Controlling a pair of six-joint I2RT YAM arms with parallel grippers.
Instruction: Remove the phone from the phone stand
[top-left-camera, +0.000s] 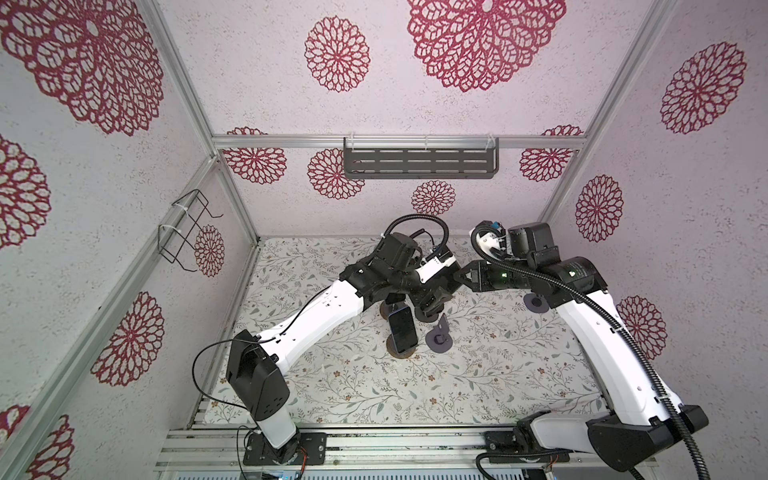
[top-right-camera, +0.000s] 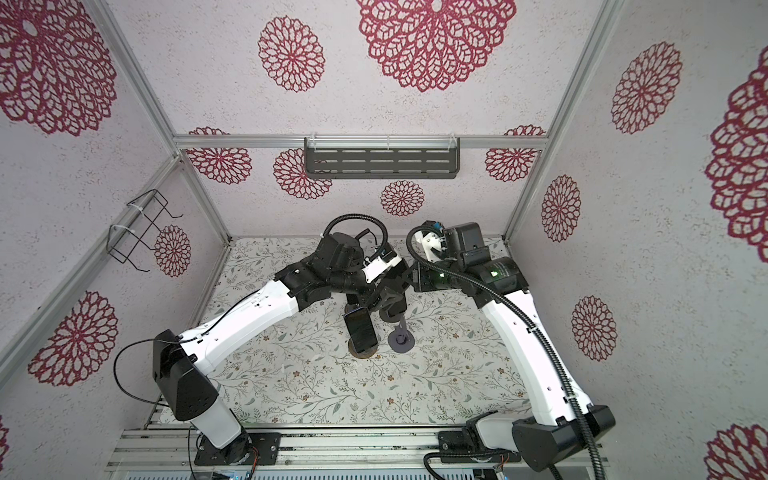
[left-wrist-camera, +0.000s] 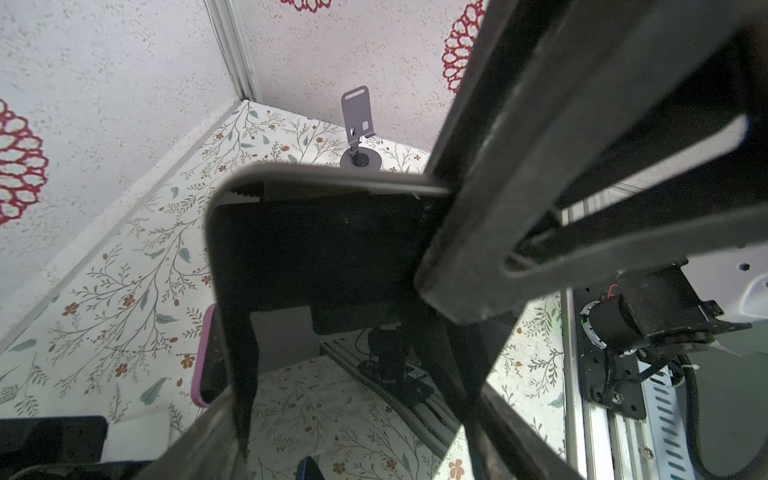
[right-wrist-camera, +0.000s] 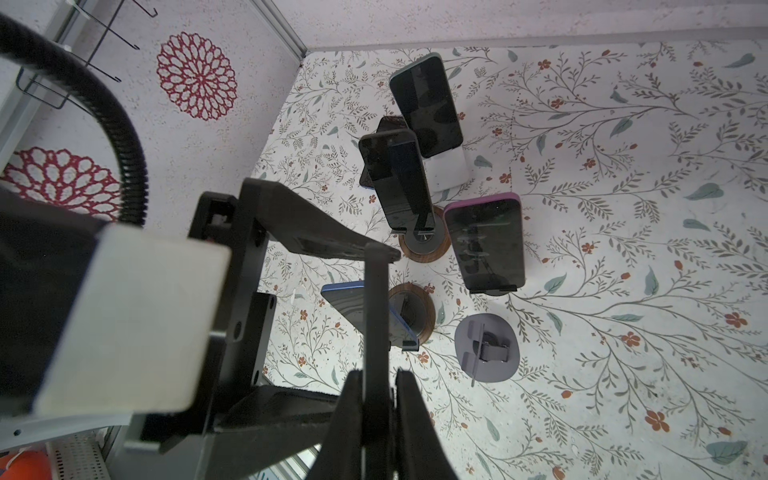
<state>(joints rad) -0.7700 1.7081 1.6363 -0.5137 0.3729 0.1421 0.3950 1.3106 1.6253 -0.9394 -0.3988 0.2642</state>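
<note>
Right wrist view: we are seeing right gripper (right-wrist-camera: 378, 378) pinching phone (right-wrist-camera: 376, 299) edge-on, lower centre; left gripper (right-wrist-camera: 363, 324) straddling it wide-fingered, possibly touching.

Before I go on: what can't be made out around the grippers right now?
Grip of the left gripper: right wrist view, the right gripper hides one fingertip against the dark round-cornered phone.
Blue-edged phone: right wrist view, that dark phone's edge crosses it.
Pink-cased phone: left wrist view, mostly behind the dark phone.
</note>
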